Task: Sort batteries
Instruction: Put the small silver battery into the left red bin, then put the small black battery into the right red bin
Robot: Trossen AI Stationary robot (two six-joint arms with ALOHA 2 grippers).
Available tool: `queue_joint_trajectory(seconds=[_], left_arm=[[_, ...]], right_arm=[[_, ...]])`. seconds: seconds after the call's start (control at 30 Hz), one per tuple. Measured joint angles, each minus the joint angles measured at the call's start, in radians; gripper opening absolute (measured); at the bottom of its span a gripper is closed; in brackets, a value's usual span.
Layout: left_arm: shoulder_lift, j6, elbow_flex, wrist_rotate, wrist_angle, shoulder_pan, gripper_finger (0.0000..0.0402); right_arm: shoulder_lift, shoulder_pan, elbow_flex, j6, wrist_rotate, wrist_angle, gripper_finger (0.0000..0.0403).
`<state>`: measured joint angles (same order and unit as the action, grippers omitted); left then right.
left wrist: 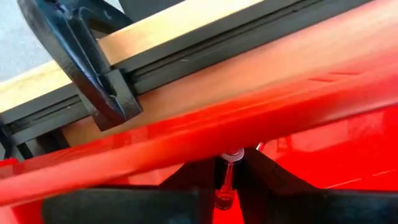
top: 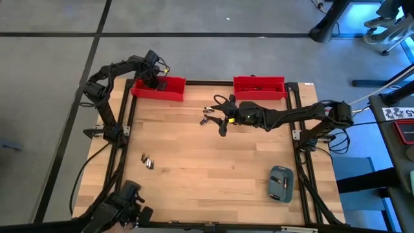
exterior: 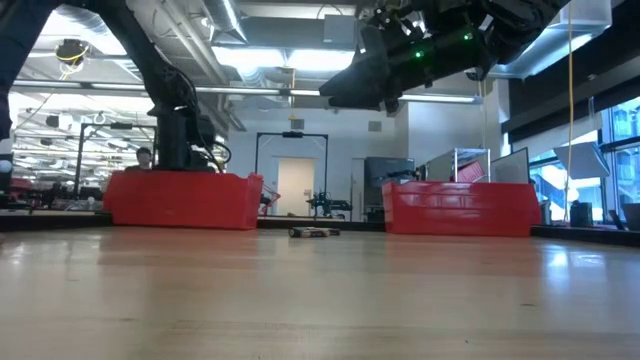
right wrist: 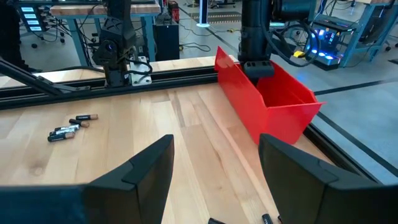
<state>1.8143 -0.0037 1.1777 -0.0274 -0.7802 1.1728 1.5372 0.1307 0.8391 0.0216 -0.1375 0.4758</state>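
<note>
My left gripper (top: 152,79) reaches down into the left red bin (top: 158,88) at the table's far left, shut on one small dark battery (left wrist: 226,182). My right gripper (top: 223,118) hovers open above the table's middle, next to a few loose batteries (top: 208,115) that lie on the wood, seen also as batteries (right wrist: 70,127) in the right wrist view. More batteries (top: 149,162) lie near the left edge. The right red bin (top: 259,86) stands at the far edge. My left gripper pinches the battery's dark body (left wrist: 225,190) between its two fingers, which come from above and point down. The battery stands along the fingers, its silvery end (left wrist: 231,154) sticking out past the fingertips toward the inside of the bin. Whether that end touches the bin I cannot tell.
A grey-blue rounded case (top: 281,183) lies near the table's near right corner. Black rails (top: 207,82) frame the wooden top. Bare wood lies between the two battery groups and the case.
</note>
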Motion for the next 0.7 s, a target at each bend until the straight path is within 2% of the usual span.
queue_joint_trajectory(seconds=[0.2,0.33,0.47,0.7], left_arm=[[-0.029,0.031,-0.003,0.014,0.027,0.0,0.0119],[-0.07,0.042,-0.004,0.014,0.027,0.0,0.0158],[-0.15,0.04,-0.004,0.013,0.024,-0.002,0.0173],[-0.368,0.033,-0.004,0.01,0.0,-0.038,0.0166]], right_arm=[[0.0,0.0,0.0,0.0,0.0,-0.003,0.0234],[0.0,0.0,0.0,0.0,0.0,-0.002,0.0234],[0.0,0.0,0.0,0.0,0.0,-0.002,0.0234],[0.0,0.0,0.0,-0.001,0.0,-0.003,0.0234]])
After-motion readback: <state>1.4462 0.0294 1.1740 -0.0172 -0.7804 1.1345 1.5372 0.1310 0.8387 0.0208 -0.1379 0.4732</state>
